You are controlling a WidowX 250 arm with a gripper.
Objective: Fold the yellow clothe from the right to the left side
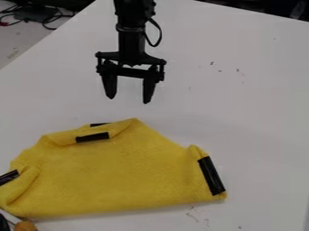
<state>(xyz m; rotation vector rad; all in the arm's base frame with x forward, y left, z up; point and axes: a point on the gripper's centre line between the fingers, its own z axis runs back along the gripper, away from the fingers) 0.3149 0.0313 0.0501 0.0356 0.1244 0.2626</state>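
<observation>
The gripper (128, 100) is hanging from the upper middle of the view, its two fingers spreading wide apart and pointing down. It is holding nothing. The fingertips are standing apart from the yellow cloth (120, 173), beyond its far edge. A thin black cable (159, 37) is looping out from the right side of the arm above the gripper.

The yellow cloth is lying on the white table (247, 117), occupying the lower left and lower middle of the view. Its near edge is running almost straight from side to side, while its far edge is rising to a blunt peak near the middle. A narrow flap is folding over along the upper left part, carrying a short black strip (92, 137); a second, smaller strip (100, 124) is showing just behind it. A longer black strip (211, 176) is running at a slant along the right end, beside a small raised fold. Another black strip (8, 177) is sitting at the left end, where the view is cutting the cloth off.

A round orange-brown object (25, 226) is showing at the lower left corner, near the cloth. Dark cables (51, 19) are lying beyond the table at the upper left. Small dark marks (237, 70) are dotting the tabletop.
</observation>
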